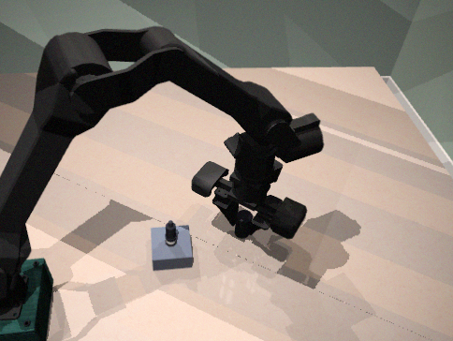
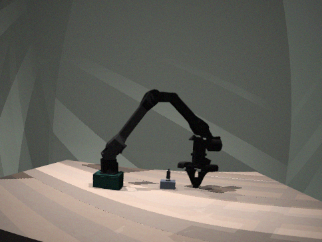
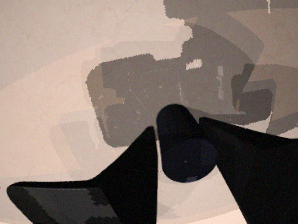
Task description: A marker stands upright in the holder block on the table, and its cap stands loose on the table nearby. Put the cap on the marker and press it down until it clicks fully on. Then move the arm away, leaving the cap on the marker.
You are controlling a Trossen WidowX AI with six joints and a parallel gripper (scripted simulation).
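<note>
The black cap (image 1: 243, 224) (image 3: 187, 157) stands upright on the table. My gripper (image 1: 244, 226) (image 2: 196, 185) (image 3: 177, 128) is lowered around it, one finger on each side. The fingers are partly open and very near the cap. In the wrist view a thin light gap shows between the cap and the left finger, while the right finger looks close against it. The dark marker (image 1: 170, 231) (image 2: 168, 174) stands upright and uncapped in the blue-grey holder block (image 1: 172, 261) (image 2: 167, 186), left of my gripper in the top and exterior views.
The arm's green base block (image 1: 41, 292) (image 2: 108, 181) is at the left in the top and exterior views. The arm arches high over the table from the base to the cap. The table's far right edge has a white border strip (image 1: 416, 114).
</note>
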